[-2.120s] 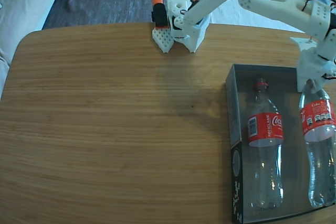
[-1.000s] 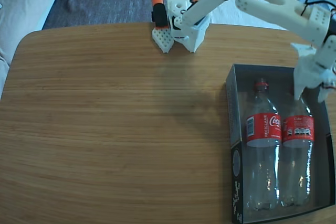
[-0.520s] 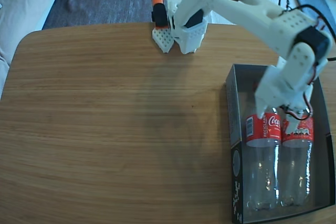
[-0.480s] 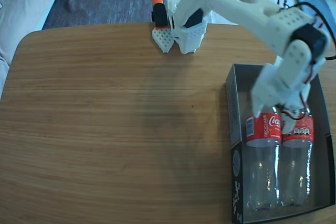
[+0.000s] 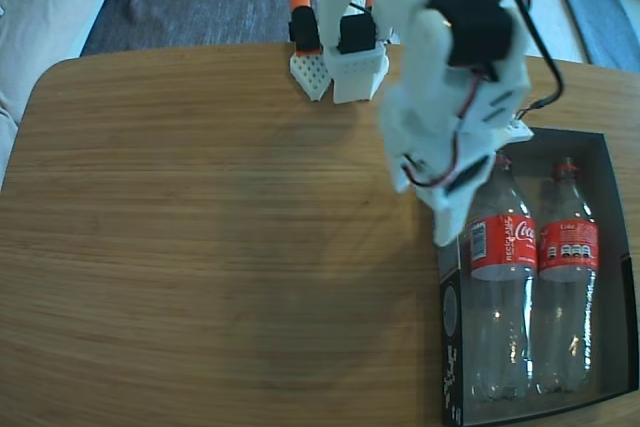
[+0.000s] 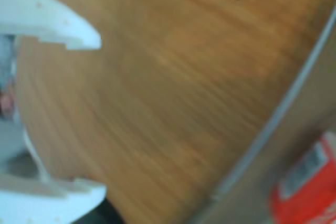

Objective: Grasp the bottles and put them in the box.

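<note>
Two clear Coca-Cola bottles lie side by side in the box [image 5: 447, 332], necks toward the far end: the left bottle [image 5: 503, 282] and the right bottle [image 5: 566, 282], both with red labels. My gripper [image 5: 425, 212] hangs high over the box's left wall and the table beside it, close to the fixed camera, hiding the box's far left corner. In the wrist view the gripper [image 6: 102, 116] is open, its two white fingers wide apart with only wood between them. That view also shows the box wall [image 6: 273, 121] and a red bottle label [image 6: 307, 190] at the lower right.
The round-cornered wooden table [image 5: 200, 247] spreads out left of the box. The arm's white base [image 5: 355, 57] and an orange-topped clamp [image 5: 303, 27] sit at the table's far edge. The box reaches the frame's right and bottom edges.
The second bottle went from my grip into the box beside the first. My gripper then rose and swung left, from over the bottle necks to over the box's left wall.
</note>
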Controlling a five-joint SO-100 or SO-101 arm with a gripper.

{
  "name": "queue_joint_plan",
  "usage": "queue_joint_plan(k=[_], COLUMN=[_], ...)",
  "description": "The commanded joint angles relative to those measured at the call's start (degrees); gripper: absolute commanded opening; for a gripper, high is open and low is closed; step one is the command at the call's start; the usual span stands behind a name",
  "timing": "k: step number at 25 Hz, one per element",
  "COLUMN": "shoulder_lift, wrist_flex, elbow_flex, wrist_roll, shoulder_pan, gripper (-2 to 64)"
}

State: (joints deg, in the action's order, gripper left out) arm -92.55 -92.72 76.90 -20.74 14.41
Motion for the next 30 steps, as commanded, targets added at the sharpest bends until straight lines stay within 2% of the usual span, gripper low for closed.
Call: queue_joint_plan(k=[1,6,12,16,23,28,30], shoulder_lift=[-7.12,-17.31,-30.59,-38.14,-46.41,-54.32,-57.04], wrist_flex=[3.25,12.22,20.39,24.43,32.34,35.60,36.21], elbow_flex=[2.90,15.38,31.99,41.92,53.35,61.61,63.90], wrist_roll=[3.08,6.50,7.56,7.56,7.56,7.56,7.56], shoulder_pan=[-3.43,-8.61,-13.71,-16.79,-20.30,-20.92,-21.01], gripper=[29.5,29.5,29.5,29.5,29.5,29.3,25.1])
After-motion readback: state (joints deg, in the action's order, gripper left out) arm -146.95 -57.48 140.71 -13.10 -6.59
